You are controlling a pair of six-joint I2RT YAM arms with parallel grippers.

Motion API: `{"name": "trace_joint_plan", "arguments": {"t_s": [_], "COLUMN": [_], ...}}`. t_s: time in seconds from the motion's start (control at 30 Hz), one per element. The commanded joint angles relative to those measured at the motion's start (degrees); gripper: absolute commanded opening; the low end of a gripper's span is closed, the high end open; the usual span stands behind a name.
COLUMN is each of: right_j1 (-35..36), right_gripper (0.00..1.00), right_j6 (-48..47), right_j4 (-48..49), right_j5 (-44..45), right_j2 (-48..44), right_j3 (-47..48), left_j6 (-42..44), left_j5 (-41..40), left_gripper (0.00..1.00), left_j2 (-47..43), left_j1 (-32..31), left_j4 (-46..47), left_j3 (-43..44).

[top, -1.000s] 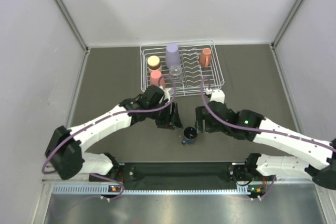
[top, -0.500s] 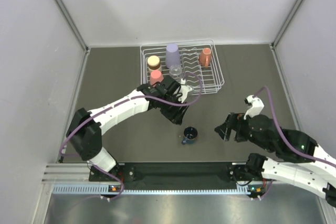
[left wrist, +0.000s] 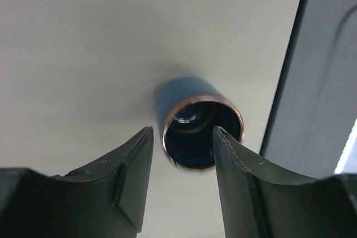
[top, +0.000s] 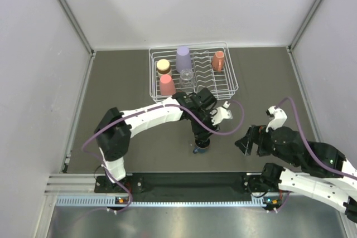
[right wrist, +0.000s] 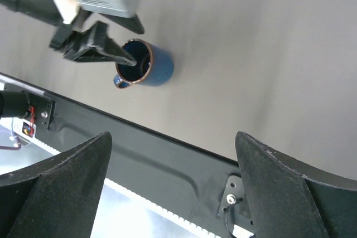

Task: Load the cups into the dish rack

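Observation:
The dark blue handled mug (top: 202, 144) stands upright on the dark table near the front edge, and also shows in the left wrist view (left wrist: 201, 132) and the right wrist view (right wrist: 148, 68). My left gripper (top: 202, 134) (left wrist: 181, 137) is open just above it, one finger over its mouth and the other outside its wall. The white wire dish rack (top: 227, 88) holds the lavender tumbler (top: 183, 58), steel cup (top: 186, 76), salmon-pink mug (top: 218, 59) and pink tumbler (top: 167, 85). My right gripper (top: 245, 140) (right wrist: 173, 143) is open and empty, right of the mug.
A brown cup with a pale top (top: 163, 66) stands in the rack's left part. The black base rail (top: 189, 182) runs along the near edge just in front of the mug. White walls close in the table on three sides.
My left gripper has moved to the right, over the blue mug. My right gripper pulled back from the mug to the right.

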Motion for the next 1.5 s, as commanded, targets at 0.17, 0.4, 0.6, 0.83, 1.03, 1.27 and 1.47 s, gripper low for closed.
{"name": "trace_joint_plan", "arguments": {"t_s": [0.17,0.4,0.6,0.83,1.03,1.27,1.47], "right_j1": [0.8,0.8,0.8,0.7,0.8,0.8,0.8], "right_gripper": [0.92,0.93,0.93,0.94,0.95,1.00,1.00], "right_j6": [1.2,1.4,1.5,2.8,4.0,4.1,3.8], "right_j4": [-4.4,-5.7,-5.4,-5.2,-4.7,-2.8,1.3], "right_j5": [0.9,1.4,1.6,1.6,2.3,1.9,1.7], "right_j2": [-3.6,-2.9,-1.4,-1.1,-0.6,2.1,4.3], "right_j3": [3.9,5.1,5.1,4.5,4.4,4.3,4.2], "left_j6": [7.0,7.3,5.0,3.4,0.9,-3.8,-8.0], "left_j5": [-0.3,-2.5,-6.1,-7.5,-12.2,-17.6,-18.1], "left_gripper": [0.46,0.40,0.34,0.05,0.00,0.00,0.00], "left_j2": [5.3,6.7,8.1,8.7,4.0,-5.4,-15.7], "left_j1": [-1.1,-1.8,-3.0,-4.2,-4.2,-1.7,3.4], "left_j4": [-3.6,-2.9,-1.5,-1.9,-0.3,4.0,11.2], "left_j3": [5.2,3.9,3.3,3.3,2.7,1.6,-0.9]}}
